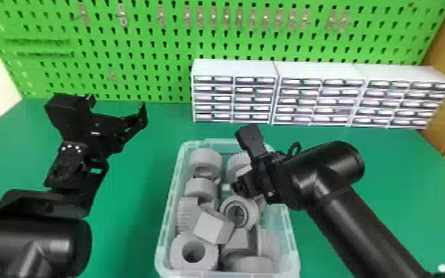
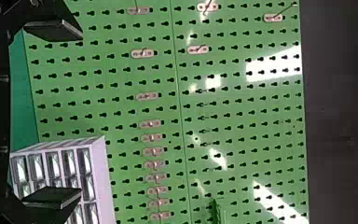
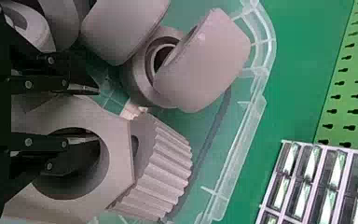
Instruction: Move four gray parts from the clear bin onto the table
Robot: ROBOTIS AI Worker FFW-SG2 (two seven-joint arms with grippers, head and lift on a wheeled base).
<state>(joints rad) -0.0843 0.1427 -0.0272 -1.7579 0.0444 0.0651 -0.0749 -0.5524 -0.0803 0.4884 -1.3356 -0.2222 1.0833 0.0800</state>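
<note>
Left gripper (image 1: 118, 104): to the left of the clear plastic bin (image 1: 292, 240), above the green table (image 1: 133, 229); jaws spread wide, nothing in them, same in its wrist view. Right gripper (image 1: 244, 162): above the bin's far right part, covering some of what lies there. In its wrist view the right gripper (image 3: 98, 113) is at the wall of a thick gray hexagonal ring (image 3: 116, 144); whether the jaws are closed on it or just around it, cannot tell. The ring is partly hidden by the gripper.

Task's gray parts are in the bin, piled and overlapping, so no sure count. Just beside the hexagonal ring: gray ribbed cylinder (image 3: 168, 161), its face partly covered by the ring. Toward the bin's corner, a smooth curved gray piece (image 3: 209, 60) overlaps a round gray part with a stepped hole (image 3: 142, 77). At the bin's near left, a gray cylinder with a round hole (image 1: 209, 257); just beside it a gray angular block (image 1: 209, 227), tilted. Near right, a gray round part (image 1: 253, 265) is cut off by the head view's bottom edge, as is the bin's near end.

Beyond the bin: white drawer cabinets (image 1: 234, 68), green perforated pegboard (image 1: 140, 63). Drawer contents unreadable.
</note>
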